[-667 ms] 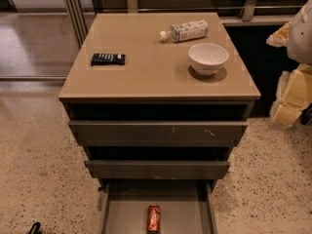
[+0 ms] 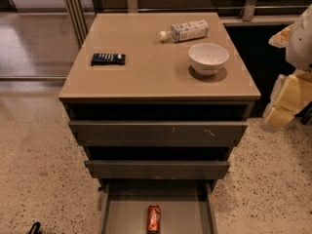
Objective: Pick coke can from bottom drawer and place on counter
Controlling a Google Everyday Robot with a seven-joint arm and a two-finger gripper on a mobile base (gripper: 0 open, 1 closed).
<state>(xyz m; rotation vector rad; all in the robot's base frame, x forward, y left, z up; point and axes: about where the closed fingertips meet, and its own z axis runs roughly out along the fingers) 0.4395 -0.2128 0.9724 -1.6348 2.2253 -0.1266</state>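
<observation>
Camera view. At the right edge, beside the cabinet (image 2: 73,112) and apart from it, the arm (image 2: 302,38): white upper part, bent downward. Below it the gripper (image 2: 285,104), pale yellow, slanting down and to the left, about level with the counter's front edge and above the speckled floor (image 2: 39,155). Not over the counter, not in any drawer, well apart from the can. Open. Nothing seen in its grasp.

One can (image 2: 154,219), red-orange, lying on its side on the floor of the bottom drawer (image 2: 126,216), lengthways front to back, about midway between the two side walls and touching neither. Bottom drawer pulled out toward the camera, its front cut off by the lower edge.

Three drawers in all: the open bottom one and two upper drawers (image 2: 158,130), each drawn out a little, with flat scuffed fronts.

One counter (image 2: 146,77), tan and glossy, bearing three things. One white bowl (image 2: 208,57), upright, near the right side. One plastic bottle (image 2: 184,31) with a white label, lying on its side behind the bowl, near the back edge, apart from the bowl. One flat black thing (image 2: 108,59) near the left side, well apart from the other two.
</observation>
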